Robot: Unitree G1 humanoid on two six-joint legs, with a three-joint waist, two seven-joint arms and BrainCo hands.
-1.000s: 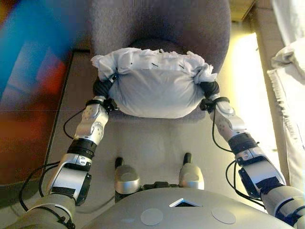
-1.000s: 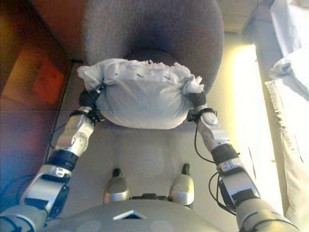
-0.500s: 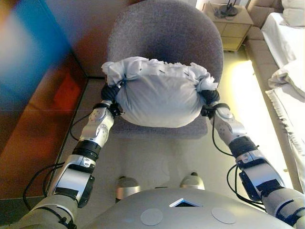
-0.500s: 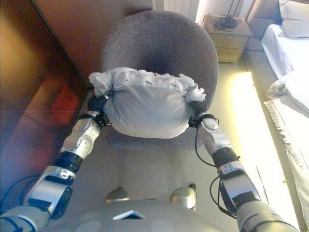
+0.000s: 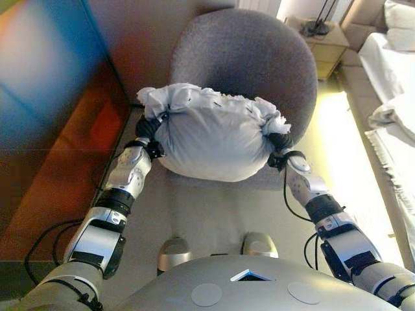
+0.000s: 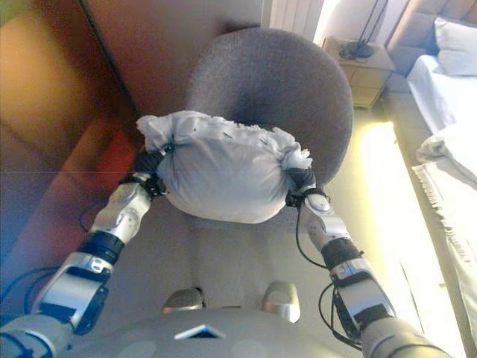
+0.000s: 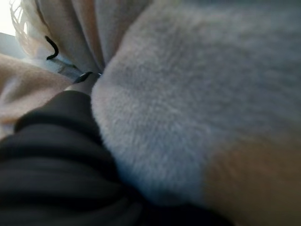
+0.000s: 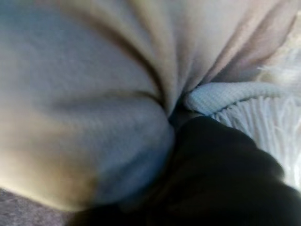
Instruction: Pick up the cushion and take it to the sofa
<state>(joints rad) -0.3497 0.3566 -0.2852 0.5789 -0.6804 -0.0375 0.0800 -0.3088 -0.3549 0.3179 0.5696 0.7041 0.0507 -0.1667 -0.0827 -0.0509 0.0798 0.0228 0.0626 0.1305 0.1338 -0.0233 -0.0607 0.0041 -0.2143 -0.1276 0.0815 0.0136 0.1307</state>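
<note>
A pale grey cushion [image 5: 214,139] hangs between my two hands, in front of and above the seat of a round grey armchair [image 5: 246,58]. My left hand [image 5: 148,127] is shut on the cushion's left end, where the cloth is gathered into a bunch. My right hand [image 5: 280,141] is shut on the bunched right end. In the left wrist view the cushion [image 7: 197,94] fills the picture past the dark cover of the left hand [image 7: 51,155]. In the right wrist view folds of the cushion [image 8: 80,94] run into the right hand [image 8: 221,174].
A brown wooden wall [image 5: 52,162] runs along the left. A small bedside cabinet [image 5: 321,39] stands behind the armchair at the right. A bed with white bedding [image 5: 395,97] lies along the right edge. A white radiator [image 6: 291,15] is behind the chair.
The whole picture has shifted, so the camera has moved: more of the armchair and the room behind shows. The cushion stays held between both hands, now a little to the chair's left.
</note>
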